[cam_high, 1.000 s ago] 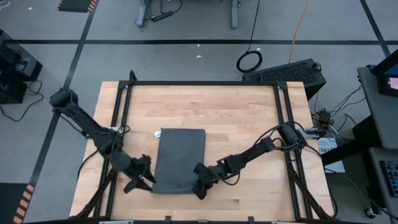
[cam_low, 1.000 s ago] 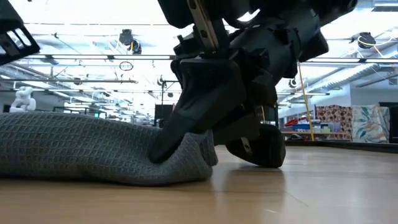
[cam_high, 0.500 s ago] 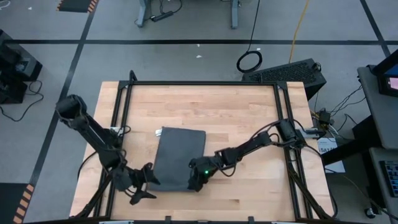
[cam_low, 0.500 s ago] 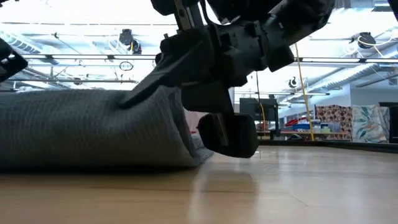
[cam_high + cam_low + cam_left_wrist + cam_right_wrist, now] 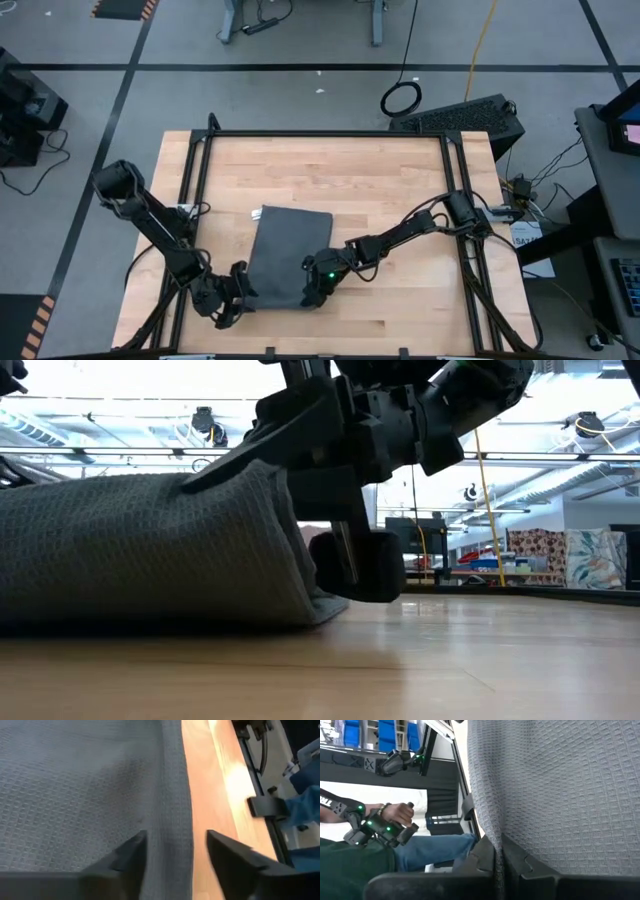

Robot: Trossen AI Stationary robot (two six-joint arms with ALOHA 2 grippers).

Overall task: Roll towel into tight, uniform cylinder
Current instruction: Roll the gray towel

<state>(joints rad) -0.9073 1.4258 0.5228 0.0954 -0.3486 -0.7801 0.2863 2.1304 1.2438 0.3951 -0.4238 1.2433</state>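
We see the desk [image 5: 330,170] first, a pale wooden butcher-block top inside a black metal frame, with broad bare wood on the far half and to both sides of the work. On its near half lies the towel [image 5: 290,250], a dark grey waffle-weave cloth, soft and finely gridded, lying as a rough rectangle with its near end lifted and turned over into a thick, rounded fold; the far part lies flat. From the low camera that fold reads as a plump hump resting on the wood, its edge curling down to touch the surface. Our left arm reaches from the middle of the left frame rail, elbow bent, and its tool [image 5: 238,292] sits at the towel's near left corner; in the wrist camera the two dark fingers [image 5: 127,857] stand spread on either side of the towel's hemmed edge, and we cannot tell whether they press it. Our right arm stretches from the right rail across the wood, low and nearly straight, and its tool [image 5: 312,290] is at the towel's near right corner, its fingers [image 5: 480,857] pressed together and pinching a seam of the towel's edge. Near that corner the wood toward the front edge is open. In the right wrist camera, beyond the desk, a person's hand [image 5: 395,812] grips a handle.
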